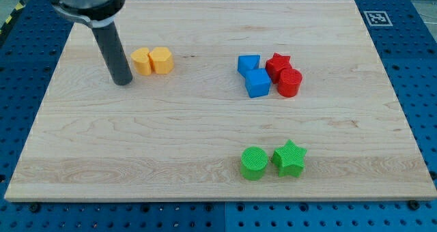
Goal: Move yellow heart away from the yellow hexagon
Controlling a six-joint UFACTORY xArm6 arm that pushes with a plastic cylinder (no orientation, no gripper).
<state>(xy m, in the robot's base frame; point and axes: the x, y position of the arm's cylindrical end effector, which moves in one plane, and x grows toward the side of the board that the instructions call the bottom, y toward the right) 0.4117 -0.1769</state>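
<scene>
Just to the right of the tip [123, 82], toward the view's top, sit the two yellow blocks, touching each other side by side. The nearer one, at the view's left, reads as the yellow heart [141, 61]; the one beyond it as the yellow hexagon [162, 59], though the shapes are small and hard to be sure of. No jaws exist on this arm: it ends in a plain rod, so nothing is spread, pressed or pinching, and the tip touches neither block.

Well off to the tip's right lie a blue cluster, the blue block [248, 64] and the blue cube [258, 83], against a red star [278, 63] and a red cylinder [289, 82]. Below these, toward the view's bottom stand a green cylinder [254, 163] and a green star [289, 157] on the wooden board [205, 129].

The risk seems plain. From this side, a push rightward would likely drive the heart into the hexagon and shove both along together, gaining no separation. A glancing contact could also spin the heart. The tip probably needs to come between or behind the pair first.
</scene>
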